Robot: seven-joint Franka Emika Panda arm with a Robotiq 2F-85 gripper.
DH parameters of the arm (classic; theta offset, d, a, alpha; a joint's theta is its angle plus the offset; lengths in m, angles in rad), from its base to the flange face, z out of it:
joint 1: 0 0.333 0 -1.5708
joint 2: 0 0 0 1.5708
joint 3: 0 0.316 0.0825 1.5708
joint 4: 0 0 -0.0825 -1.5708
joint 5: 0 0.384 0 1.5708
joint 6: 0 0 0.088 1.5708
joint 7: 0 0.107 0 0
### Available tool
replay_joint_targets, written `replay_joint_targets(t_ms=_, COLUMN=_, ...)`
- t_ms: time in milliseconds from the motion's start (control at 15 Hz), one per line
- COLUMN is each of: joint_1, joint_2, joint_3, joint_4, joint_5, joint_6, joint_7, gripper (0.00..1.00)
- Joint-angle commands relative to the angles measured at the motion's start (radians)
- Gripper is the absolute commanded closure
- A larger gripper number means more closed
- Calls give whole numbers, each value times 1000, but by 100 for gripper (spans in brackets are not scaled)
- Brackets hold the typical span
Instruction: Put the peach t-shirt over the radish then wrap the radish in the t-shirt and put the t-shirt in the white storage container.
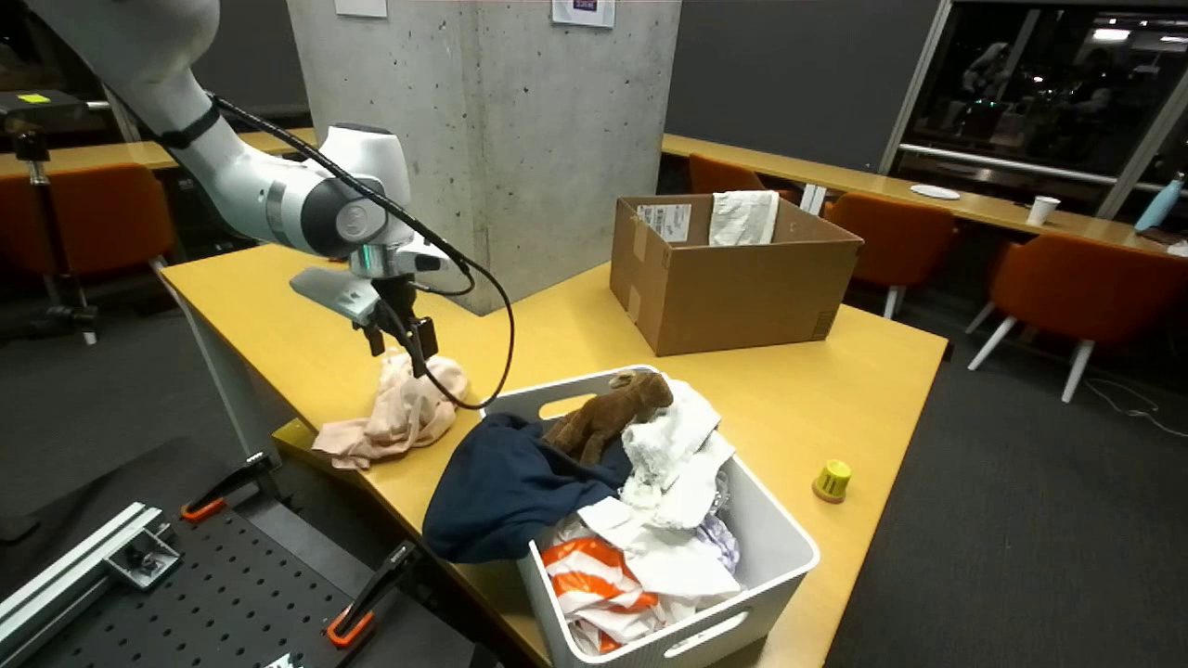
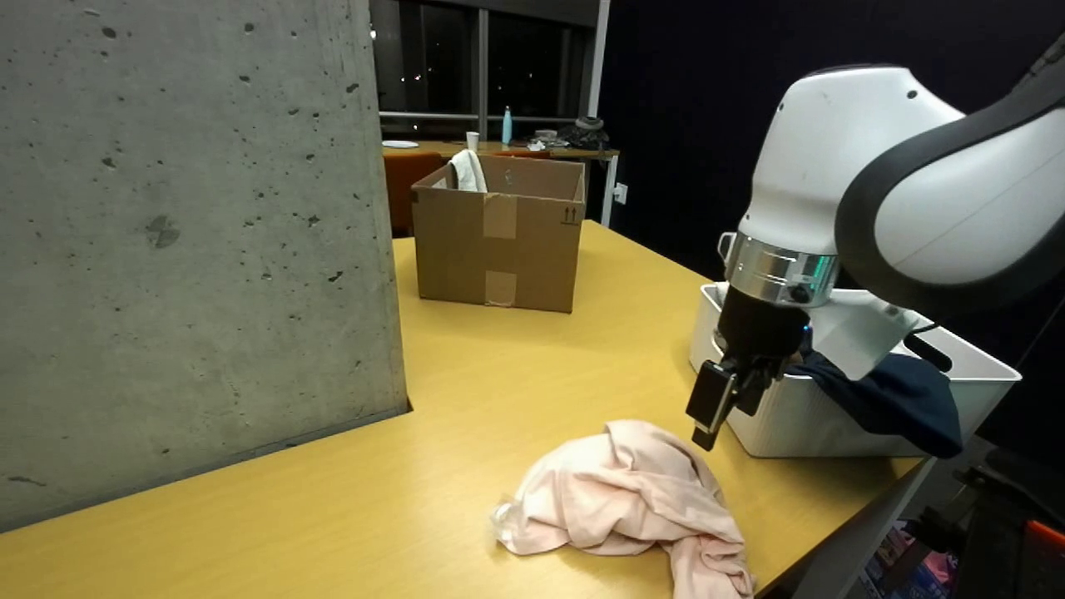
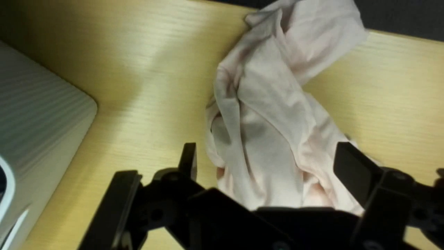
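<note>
The black 2-fingered hand [image 3: 267,163] hung above the crumpled peach cloth t-shirt [image 3: 270,114], fingers [image 3: 357,173] wide apart, clamping nothing. The t-shirt lay on the yellow wood-grained bench [image 1: 789,408] beside the white rectangular plastic storage container [image 1: 770,538], its long axis running from beneath the hand to the bench's edge, crosswise to the fingers' closing line. The radish was hidden, presumably underneath.

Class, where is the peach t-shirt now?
In an exterior view, the peach t-shirt lies crumpled on the table, left of the white container and below the open gripper.
</note>
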Motion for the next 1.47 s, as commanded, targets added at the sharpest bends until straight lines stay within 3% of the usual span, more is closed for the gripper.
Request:
replay_joint_targets(t_ms=0, joint_1=-19, joint_2=-55, joint_3=33, joint_4=-107, joint_5=26, joint_6=21, joint_7=18, gripper=0)
replay_joint_targets(t_ms=600, joint_1=-16, joint_2=92, joint_3=119, joint_4=-126, joint_5=117, joint_6=90, joint_7=6, gripper=0)
replay_joint_targets(t_ms=1400, joint_1=33, joint_2=274, joint_3=100, joint_4=-26, joint_5=76, joint_6=211, joint_7=6, gripper=0)
